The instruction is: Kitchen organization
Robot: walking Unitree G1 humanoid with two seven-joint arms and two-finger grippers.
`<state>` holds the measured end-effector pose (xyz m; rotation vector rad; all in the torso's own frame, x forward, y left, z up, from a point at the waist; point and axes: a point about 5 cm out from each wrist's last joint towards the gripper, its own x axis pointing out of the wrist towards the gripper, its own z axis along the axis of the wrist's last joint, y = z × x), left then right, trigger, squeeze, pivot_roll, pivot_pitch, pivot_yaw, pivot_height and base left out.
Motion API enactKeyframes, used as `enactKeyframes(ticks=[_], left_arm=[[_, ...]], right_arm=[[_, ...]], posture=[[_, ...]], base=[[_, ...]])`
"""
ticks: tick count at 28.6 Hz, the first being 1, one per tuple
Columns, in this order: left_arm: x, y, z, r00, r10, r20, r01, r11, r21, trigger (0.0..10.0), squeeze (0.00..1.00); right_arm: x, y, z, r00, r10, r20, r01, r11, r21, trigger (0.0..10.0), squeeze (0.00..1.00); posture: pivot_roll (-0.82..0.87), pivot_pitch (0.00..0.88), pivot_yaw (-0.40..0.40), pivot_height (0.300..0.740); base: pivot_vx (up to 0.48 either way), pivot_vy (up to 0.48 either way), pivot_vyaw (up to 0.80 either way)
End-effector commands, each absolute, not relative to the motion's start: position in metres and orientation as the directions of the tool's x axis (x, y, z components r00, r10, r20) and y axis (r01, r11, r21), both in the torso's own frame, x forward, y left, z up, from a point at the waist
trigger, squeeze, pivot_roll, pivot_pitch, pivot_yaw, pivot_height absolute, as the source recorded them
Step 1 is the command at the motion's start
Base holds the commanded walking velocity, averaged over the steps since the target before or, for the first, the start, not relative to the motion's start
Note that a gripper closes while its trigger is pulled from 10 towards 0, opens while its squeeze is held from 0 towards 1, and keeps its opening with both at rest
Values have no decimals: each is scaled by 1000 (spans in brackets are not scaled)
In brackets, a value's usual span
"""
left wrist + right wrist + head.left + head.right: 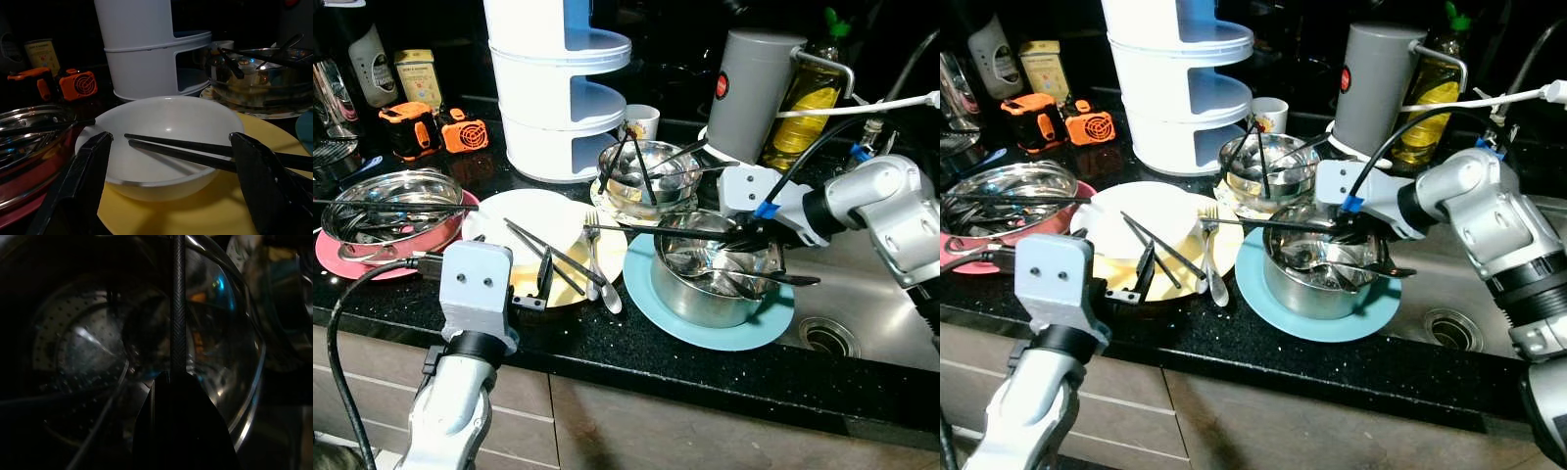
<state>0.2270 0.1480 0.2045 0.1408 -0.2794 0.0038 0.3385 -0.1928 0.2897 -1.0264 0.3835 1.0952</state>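
The right gripper (749, 238) is over the steel pot (705, 284), its fingertips in view above the rim. The right wrist view is dark but shows the pot's steel inside and rim behind a black chopstick (178, 303). The white tiered rack (558, 78) is cut off at the top edge.

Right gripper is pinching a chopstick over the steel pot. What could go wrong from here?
Right gripper holds the long chopstick by one end, so it could swing and knock the fork beside the white bowl. Lifting may catch the utensils in the steel pot. Left gripper flanks that bowl, so a sweep could hit it.
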Motion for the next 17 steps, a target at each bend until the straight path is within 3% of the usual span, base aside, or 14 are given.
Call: enactKeyframes(ticks=[1,9,14,15,17], left_arm=[[228,146,206,961,-17,277,-21,991,135,10000,0],[230,145,207,960,-17,280,-21,991,131,10000,0],[232,145,208,958,-18,285,-20,991,129,10000,0],[232,145,209,958,-21,288,-16,992,126,10000,0],[232,145,209,958,-21,288,-16,992,126,10000,0]], right_arm=[[339,-192,284,432,560,-707,-879,86,-469,0,0],[338,-188,292,422,685,-595,-877,141,-459,0,0],[343,-188,322,453,840,-299,-846,300,-440,0,0],[344,-189,328,459,861,-220,-841,341,-420,2039,0],[344,-189,328,459,861,-220,-841,341,-420,2039,0]], posture=[[38,0,-61,740],[37,0,-57,740],[31,0,-56,740],[33,0,-56,740],[33,0,-56,740]], base=[[0,0,0],[0,0,0],[0,0,0],[0,0,0],[0,0,0]])
